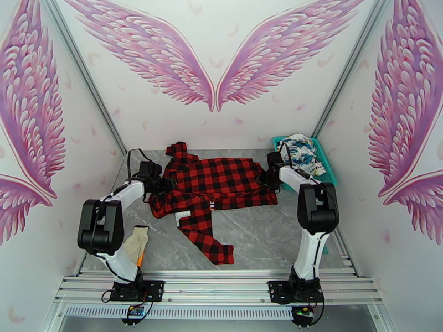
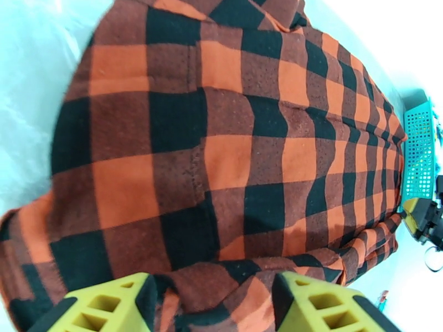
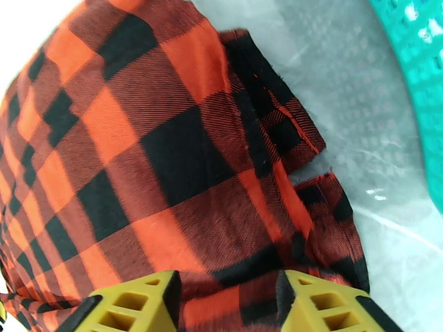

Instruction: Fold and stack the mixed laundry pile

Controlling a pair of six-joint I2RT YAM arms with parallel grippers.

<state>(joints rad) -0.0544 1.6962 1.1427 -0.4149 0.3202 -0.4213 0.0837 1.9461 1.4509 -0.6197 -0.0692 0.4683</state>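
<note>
The red-and-black check shirt (image 1: 216, 183) lies spread across the back of the grey table, one sleeve trailing toward the front. My left gripper (image 1: 166, 183) sits at the shirt's left edge. In the left wrist view its yellow fingers (image 2: 216, 305) stand apart over the shirt (image 2: 221, 161). My right gripper (image 1: 264, 177) is at the shirt's right edge, its jaws (image 3: 227, 305) likewise apart above the folded hem (image 3: 183, 161). Neither pinches the fabric. The white printed garment (image 1: 302, 150) lies in the teal basket (image 1: 328, 168).
The teal mesh basket (image 2: 418, 150) stands at the back right corner, close to the right arm. A beige glove-like cloth (image 1: 135, 243) lies at the front left beside the left arm's base. Walls close the table on three sides.
</note>
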